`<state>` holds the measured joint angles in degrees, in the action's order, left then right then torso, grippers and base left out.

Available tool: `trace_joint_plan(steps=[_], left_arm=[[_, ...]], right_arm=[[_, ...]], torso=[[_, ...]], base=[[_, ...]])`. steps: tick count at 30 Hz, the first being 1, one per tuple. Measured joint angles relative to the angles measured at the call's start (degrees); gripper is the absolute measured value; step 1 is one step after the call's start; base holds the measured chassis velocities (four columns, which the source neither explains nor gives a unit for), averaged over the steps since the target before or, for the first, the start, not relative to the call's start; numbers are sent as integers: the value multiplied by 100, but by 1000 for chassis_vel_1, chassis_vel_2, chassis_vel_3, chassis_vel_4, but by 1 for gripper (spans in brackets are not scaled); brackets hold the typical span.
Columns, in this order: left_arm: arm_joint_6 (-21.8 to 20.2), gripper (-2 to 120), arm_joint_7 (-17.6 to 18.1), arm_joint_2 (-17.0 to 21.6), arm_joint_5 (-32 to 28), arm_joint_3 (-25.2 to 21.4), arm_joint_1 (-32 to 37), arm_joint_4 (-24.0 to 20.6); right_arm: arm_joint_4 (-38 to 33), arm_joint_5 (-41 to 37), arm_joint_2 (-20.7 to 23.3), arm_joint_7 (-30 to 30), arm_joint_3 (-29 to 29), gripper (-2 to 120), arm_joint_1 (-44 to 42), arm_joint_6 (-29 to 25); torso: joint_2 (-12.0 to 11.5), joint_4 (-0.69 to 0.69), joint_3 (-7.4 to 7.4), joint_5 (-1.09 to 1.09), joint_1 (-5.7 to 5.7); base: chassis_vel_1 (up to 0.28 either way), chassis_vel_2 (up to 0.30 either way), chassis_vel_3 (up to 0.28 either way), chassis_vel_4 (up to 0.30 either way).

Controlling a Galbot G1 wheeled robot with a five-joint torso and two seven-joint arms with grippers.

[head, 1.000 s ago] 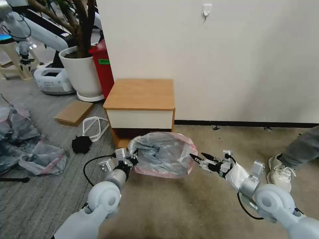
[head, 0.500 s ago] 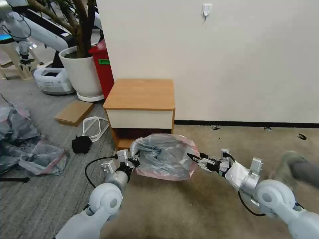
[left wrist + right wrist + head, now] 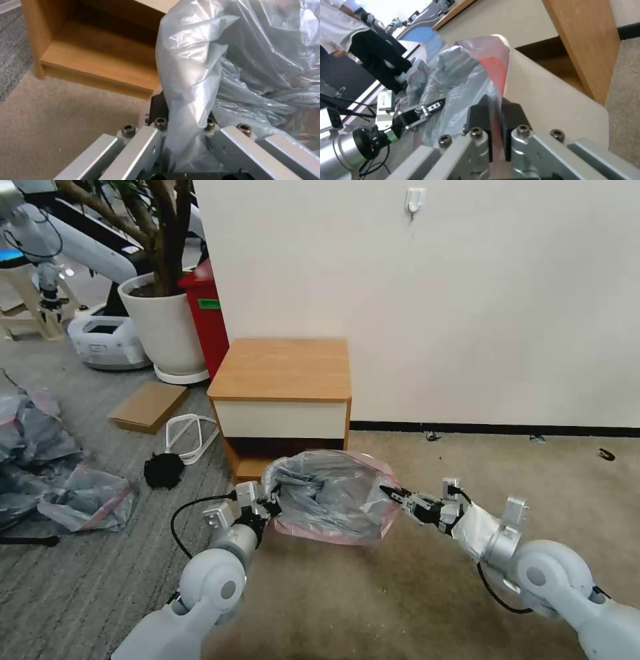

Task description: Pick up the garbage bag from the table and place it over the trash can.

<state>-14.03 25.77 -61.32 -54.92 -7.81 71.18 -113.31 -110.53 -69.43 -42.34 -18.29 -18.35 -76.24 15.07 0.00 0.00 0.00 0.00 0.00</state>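
Plastic garbage bag (image 3: 327,495) over trash can (image 3: 550,100), left gripper (image 3: 270,505) clamping it, right gripper (image 3: 389,492) (open earlier) now pinching rim

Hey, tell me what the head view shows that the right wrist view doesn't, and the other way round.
Head view alone: the table top, the plant pot, the red bin, and both arms stretching the garbage bag between them.

Right wrist view alone: the right gripper jaws shut on the bag's pink rim, and the cream trash can wall beside it.

Both: the bag, the table's wooden side, and the left gripper gripping the bag's far edge.
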Motion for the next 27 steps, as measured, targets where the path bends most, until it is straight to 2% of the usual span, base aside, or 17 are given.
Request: trace_joint_plan(steps=[16, 21, 23, 25, 27], left_arm=[[2, 3, 4, -9, 55, -1, 47, -43], [-1, 3, 5, -11, 56, 8, 32, -46], [-5, 3, 5, -12, 56, 15, 29, -48], [-6, 3, 5, -15, 56, 17, 28, -49], [-9, 3, 4, -37, 56, 39, 26, -49]], right_arm=[[-31, 166, 53, 25, -128, 0, -36, -23], [-65, 234, 67, -139, -181, 0, -88, 40], [-66, 231, 72, -225, -199, 9, -100, 46], [-66, 228, 72, -225, -198, 11, -99, 44], [-61, 214, 72, -225, -164, 18, -77, 40]], torso=[[0, 0, 0, 0, 0], [0, 0, 0, 0, 0], [0, 0, 0, 0, 0], [0, 0, 0, 0, 0], [0, 0, 0, 0, 0]], base=[[0, 0, 0, 0], [0, 0, 0, 0], [0, 0, 0, 0], [0, 0, 0, 0], [0, 0, 0, 0]])
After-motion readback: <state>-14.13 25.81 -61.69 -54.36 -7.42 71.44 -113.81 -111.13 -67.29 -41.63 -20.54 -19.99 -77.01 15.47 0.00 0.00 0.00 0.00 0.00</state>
